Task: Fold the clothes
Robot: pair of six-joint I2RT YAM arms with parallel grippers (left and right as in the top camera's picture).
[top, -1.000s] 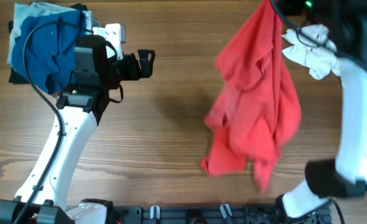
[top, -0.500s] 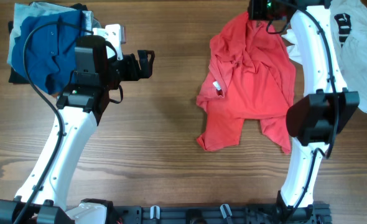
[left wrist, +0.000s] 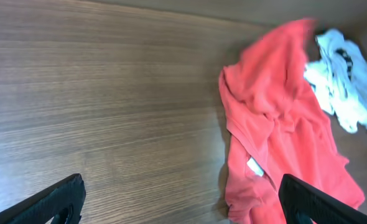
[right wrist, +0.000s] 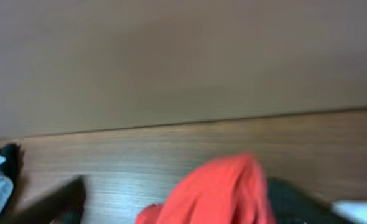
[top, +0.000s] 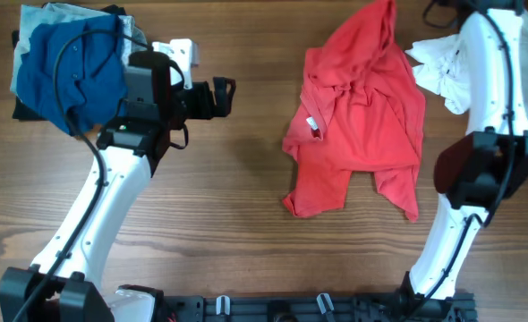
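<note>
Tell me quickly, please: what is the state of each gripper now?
Left gripper: open, holding nothing.
Right gripper: looks open over the red shirt, though the wrist view is blurred.

Colours on the brown wood-grain table (top: 246, 206)
Ahead of the black left gripper (top: 225, 96): plain red T-shirt (top: 362, 116), white shirt (top: 434, 72) with black mark; behind it, blue cloth (top: 36, 80).

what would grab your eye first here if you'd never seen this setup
The crumpled red T-shirt stands out first, sprawled on the wooden table right of centre. Next comes the blue garment pile in the far left corner, then the white shirt beside the red one.
</note>
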